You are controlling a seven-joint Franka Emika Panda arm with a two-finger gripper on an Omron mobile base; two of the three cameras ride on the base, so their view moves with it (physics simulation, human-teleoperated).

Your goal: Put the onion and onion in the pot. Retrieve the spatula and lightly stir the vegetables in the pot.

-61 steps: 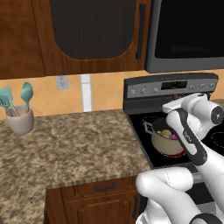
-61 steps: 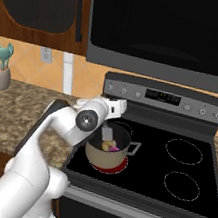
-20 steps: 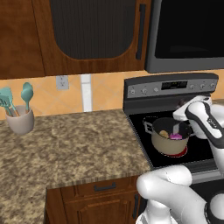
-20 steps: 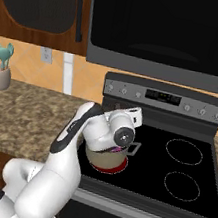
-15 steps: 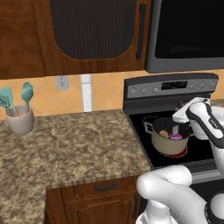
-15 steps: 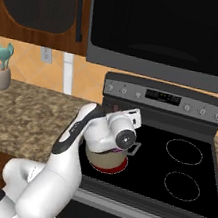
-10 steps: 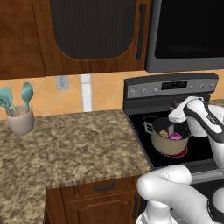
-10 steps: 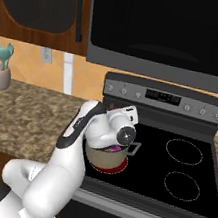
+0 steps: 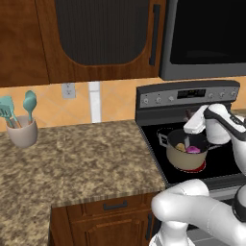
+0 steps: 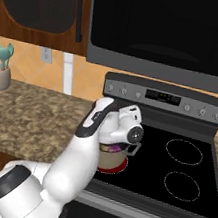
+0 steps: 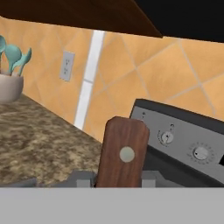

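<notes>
Pot [image 9: 185, 154]: round, beige sides, dark inside, grey rim with a grey loop handle showing on its left, upright on a red-glowing stove burner, directly under the gripper [image 9: 191, 128]. In the right base view the pot [image 10: 108, 156] is mostly hidden behind the arm, only its beige lower wall, a bit of the purple onion inside and a grey loop handle on the right visible. Tan-yellow onion [image 9: 180, 146] sits inside the pot, left part, below the gripper. Purple-magenta onion [image 9: 193, 150] also inside, just right of the tan one, close beside it; contact unclear. Spatula [image 11: 121, 153]: in the hand view its dark brown wooden handle end, with a small grey rivet, rises between the fingertips, clamped there; blade hidden.
</notes>
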